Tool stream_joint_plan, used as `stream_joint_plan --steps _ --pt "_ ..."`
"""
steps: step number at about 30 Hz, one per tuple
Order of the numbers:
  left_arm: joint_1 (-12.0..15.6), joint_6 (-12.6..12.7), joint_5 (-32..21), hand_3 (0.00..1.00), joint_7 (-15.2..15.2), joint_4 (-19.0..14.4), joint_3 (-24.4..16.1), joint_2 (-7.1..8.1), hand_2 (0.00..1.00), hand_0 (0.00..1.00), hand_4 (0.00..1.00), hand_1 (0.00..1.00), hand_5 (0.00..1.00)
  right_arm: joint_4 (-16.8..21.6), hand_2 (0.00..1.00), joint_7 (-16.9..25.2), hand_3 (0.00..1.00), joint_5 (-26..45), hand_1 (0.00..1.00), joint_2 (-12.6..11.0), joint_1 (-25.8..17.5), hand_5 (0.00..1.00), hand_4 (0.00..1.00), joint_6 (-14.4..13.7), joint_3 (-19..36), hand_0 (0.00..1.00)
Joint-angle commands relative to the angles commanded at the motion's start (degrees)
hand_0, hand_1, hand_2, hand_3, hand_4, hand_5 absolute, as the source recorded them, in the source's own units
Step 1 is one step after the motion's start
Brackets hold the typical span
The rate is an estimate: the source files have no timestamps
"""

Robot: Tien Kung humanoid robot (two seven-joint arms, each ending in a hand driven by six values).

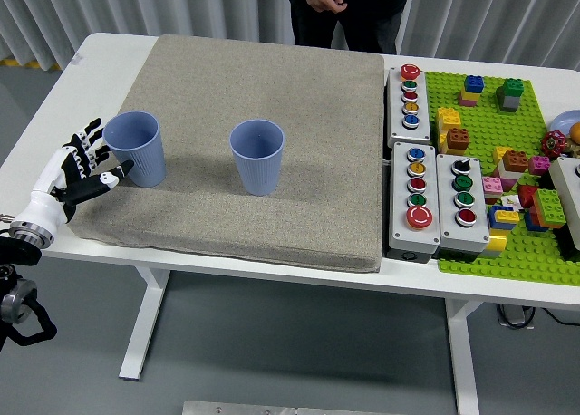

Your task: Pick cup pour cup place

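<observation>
I am holding my left robot hand (83, 164) at the desk's (54, 89) near-left corner, about eight o'clock in the picture, fingers spread apart and gripping nothing. It is hovering just beside the left cup (136, 149), at that cup's nine o'clock side; I cannot tell whether a fingertip is touching the wall. My right robot hand is not showing anywhere.

The left cup is standing upright on the grey mat (263, 125), near its front-left corner. The second cup (257, 157), same blue and also upright, is standing at the left cup's three o'clock, well apart from it. I am judging both as light, thin-walled and ribbed, probably plastic, so the wall is likely giving a little under a squeeze and tipping easily from a sideways nudge. I am thinking the best hold is around the mid body, thumb opposite the fingers, below the rim. I cannot see inside enough to say whether either holds anything.

The mat is looking like a soft fabric pad, so a cup set down tilted could wobble. Toward three o'clock, button boxes (426, 179) are lying beside a green baseplate (489, 107) crowded with bricks. At twelve o'clock, a person (344, 7) in dark clothes is standing behind the desk, hands off it, before a pale curtain.
</observation>
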Motion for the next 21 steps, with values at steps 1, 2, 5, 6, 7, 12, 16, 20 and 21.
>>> stream_joint_plan --steps 1,2,5,6,7,12,16,20,21 --pt "-0.1 0.02 0.13 0.998 0.05 0.18 0.14 -0.08 0.998 0.928 0.821 0.913 0.061 0.0 0.737 0.0 0.699 -0.01 0.687 0.02 0.0 0.304 0.317 -0.02 0.02 0.721" --pt "-0.21 0.05 0.18 0.998 0.07 0.31 0.29 -0.13 0.998 0.928 0.821 0.913 0.061 0.0 0.737 0.0 0.699 0.02 0.687 0.03 -0.02 0.304 0.317 -0.03 0.0 0.721" --pt "-0.55 0.1 0.49 0.998 0.14 0.6 0.44 -0.21 0.998 0.929 0.831 0.914 0.055 0.0 0.736 -0.02 0.699 -0.05 0.687 0.05 -0.03 0.304 0.316 -0.04 0.05 0.721" --pt "-0.71 0.11 0.54 0.998 0.17 0.69 0.52 -0.23 0.998 0.929 0.831 0.914 0.055 0.0 0.736 -0.06 0.699 -0.18 0.687 0.04 -0.03 0.304 0.316 -0.01 0.11 0.721" --pt "-0.76 0.12 0.56 0.998 0.18 0.72 0.54 -0.24 0.998 0.929 0.831 0.914 0.055 0.0 0.736 -0.07 0.699 -0.2 0.687 0.04 -0.03 0.304 0.316 -0.01 0.12 0.721" --pt "-1.27 0.14 1.01 0.998 0.38 0.86 0.95 -0.42 0.998 0.932 0.838 0.916 0.06 0.0 0.737 -0.06 0.699 -0.19 0.687 0.05 0.12 0.304 0.316 -0.03 0.15 0.721" --pt "-1.52 0.19 1.1 0.998 0.45 1.1 1.21 -0.53 0.998 0.933 0.839 0.917 0.059 0.0 0.736 -0.05 0.699 -0.04 0.687 0.04 0.14 0.305 0.316 -0.04 0.03 0.721" --pt "-1.69 0.18 1.19 0.998 0.54 1.12 1.6 -0.56 0.998 0.933 0.839 0.917 0.059 0.0 0.736 -0.05 0.699 -0.03 0.687 0.04 0.1 0.305 0.316 -0.03 0.02 0.721" --pt "-1.72 0.19 1.27 0.998 0.57 1.12 1.64 -0.58 0.998 0.933 0.839 0.917 0.059 0.0 0.736 -0.06 0.699 -0.07 0.687 0.04 0.08 0.305 0.316 -0.01 0.03 0.721"
